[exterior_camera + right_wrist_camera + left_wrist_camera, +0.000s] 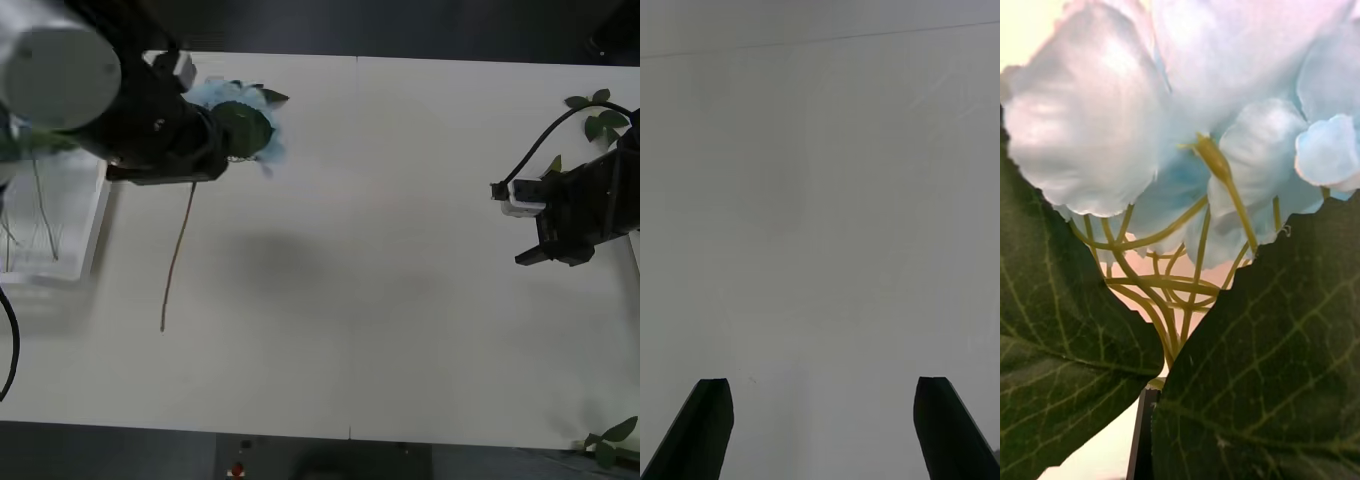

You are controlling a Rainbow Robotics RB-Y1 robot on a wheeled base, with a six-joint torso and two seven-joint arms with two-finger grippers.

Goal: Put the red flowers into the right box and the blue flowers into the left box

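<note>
Upper left of the frame, the left pincer pinches a pale-blue fabric hydrangea cluster, light and floppy, best gripped below the bloom; right pincer spread, idle.

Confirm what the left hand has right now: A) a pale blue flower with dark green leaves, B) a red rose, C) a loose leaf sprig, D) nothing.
A: in the front view the left hand is closed around a blue flower, its thin stem hanging down over the table, and the left wrist view shows pale blue petals and big dark leaves right against the camera.
</note>
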